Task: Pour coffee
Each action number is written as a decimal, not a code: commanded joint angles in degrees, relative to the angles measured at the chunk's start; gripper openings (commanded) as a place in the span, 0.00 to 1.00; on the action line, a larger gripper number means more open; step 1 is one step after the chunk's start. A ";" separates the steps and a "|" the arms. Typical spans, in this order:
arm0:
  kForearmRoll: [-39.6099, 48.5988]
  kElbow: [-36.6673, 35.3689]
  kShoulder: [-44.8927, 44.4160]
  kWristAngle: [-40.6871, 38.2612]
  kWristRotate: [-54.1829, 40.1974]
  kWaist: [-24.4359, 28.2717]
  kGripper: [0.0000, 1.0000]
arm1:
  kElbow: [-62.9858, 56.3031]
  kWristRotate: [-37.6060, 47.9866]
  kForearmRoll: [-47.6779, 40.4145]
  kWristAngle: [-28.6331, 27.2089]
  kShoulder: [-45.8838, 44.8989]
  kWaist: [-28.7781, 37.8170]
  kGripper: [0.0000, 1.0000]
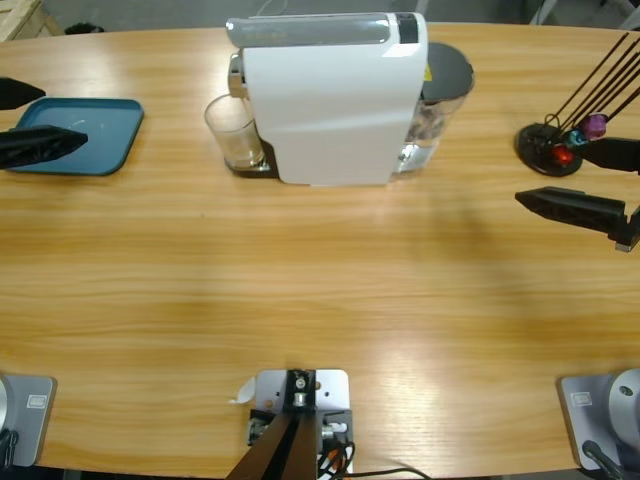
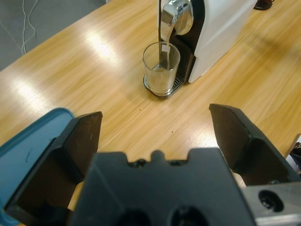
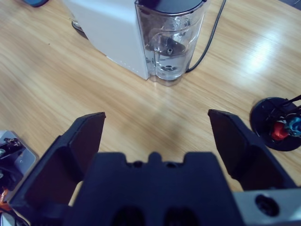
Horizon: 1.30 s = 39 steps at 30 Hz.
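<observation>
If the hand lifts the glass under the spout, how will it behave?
The glass looks clear and smooth, so probably slippery and fragile. It looks empty, so likely light. Tall and upright, it might tip if pushed high.

No readable text, brand, number or sign is showing anywhere. The white coffee machine [image 1: 335, 100] is presenting plain unmarked panels, and the small yellow patch beside its water tank [image 1: 445, 95] is carrying nothing that can be made out.
</observation>
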<state>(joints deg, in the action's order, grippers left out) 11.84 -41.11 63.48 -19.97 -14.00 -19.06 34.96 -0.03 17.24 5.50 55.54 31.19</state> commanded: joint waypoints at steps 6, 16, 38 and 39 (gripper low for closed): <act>2.21 -3.27 -1.04 -2.07 -8.34 -0.21 0.98 | -2.18 0.64 -0.71 -0.32 1.02 0.10 1.00; 3.37 -3.39 -0.12 -2.04 -10.87 -1.07 0.99 | -2.18 0.73 -0.80 -0.23 1.58 0.10 1.00; 2.93 -1.92 0.46 -2.09 -10.52 -1.07 0.98 | -2.27 0.73 -0.98 -0.23 2.02 0.10 1.00; 2.93 -1.83 0.47 -2.09 -10.52 -1.07 0.98 | -2.27 0.73 -0.98 -0.23 2.02 0.10 1.00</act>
<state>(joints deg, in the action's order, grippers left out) 14.30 -44.41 63.48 -21.28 -24.06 -19.65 34.92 0.01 17.02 5.50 55.85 31.19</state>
